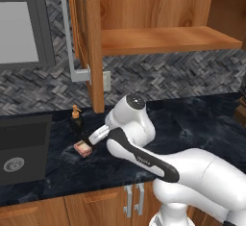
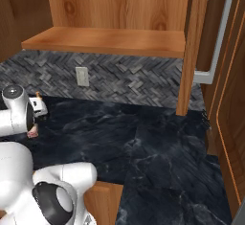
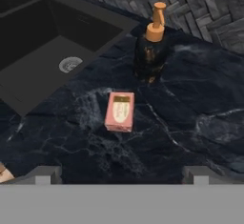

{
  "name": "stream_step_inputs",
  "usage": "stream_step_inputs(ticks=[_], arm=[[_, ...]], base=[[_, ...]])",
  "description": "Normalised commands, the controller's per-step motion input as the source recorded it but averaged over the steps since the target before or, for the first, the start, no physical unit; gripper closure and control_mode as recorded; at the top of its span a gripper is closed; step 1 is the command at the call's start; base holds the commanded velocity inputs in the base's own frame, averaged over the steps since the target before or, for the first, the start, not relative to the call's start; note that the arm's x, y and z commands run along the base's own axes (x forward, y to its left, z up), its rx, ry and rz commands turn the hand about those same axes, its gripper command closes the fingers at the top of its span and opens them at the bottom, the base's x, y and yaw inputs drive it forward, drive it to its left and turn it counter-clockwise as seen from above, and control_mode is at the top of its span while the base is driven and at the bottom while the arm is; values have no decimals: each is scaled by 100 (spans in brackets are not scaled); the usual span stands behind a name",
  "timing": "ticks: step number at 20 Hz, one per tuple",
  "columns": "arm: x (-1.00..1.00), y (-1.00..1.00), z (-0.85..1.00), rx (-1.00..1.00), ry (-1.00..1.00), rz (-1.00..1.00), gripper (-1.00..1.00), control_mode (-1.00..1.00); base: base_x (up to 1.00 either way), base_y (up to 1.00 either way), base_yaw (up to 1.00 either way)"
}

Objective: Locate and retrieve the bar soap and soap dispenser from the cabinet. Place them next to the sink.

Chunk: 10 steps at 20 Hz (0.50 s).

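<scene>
The sink (image 3: 43, 51) lies at left, the bar soap (image 3: 119, 111) flat on the dark counter (image 3: 200, 104) just beside it, the soap dispenser (image 3: 148, 49) upright behind the soap; both look placed, so the sound move is a straight lift clear, nudging neither; the gripper (image 3: 121, 174) hovers above the soap, fingers parted and empty; the arm folds low, reaching leftward.

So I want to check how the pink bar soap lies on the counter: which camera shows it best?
The hand view: the small flat pinkish-salmon bar soap lies flat and unobstructed on the dark marble counter, apart from the squat black soap dispenser. The left base view shows it small beside the arm. The right base view shows only a sliver.
</scene>
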Motion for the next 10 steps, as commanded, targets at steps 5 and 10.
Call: stream_step_inputs(ticks=[5,10], arm=[[-31,-29,16,-1,-1,8,-100,-100],[-18,-25,24,0,-1,9,-100,-100]], base=[[0,0,0],[0,0,0]])
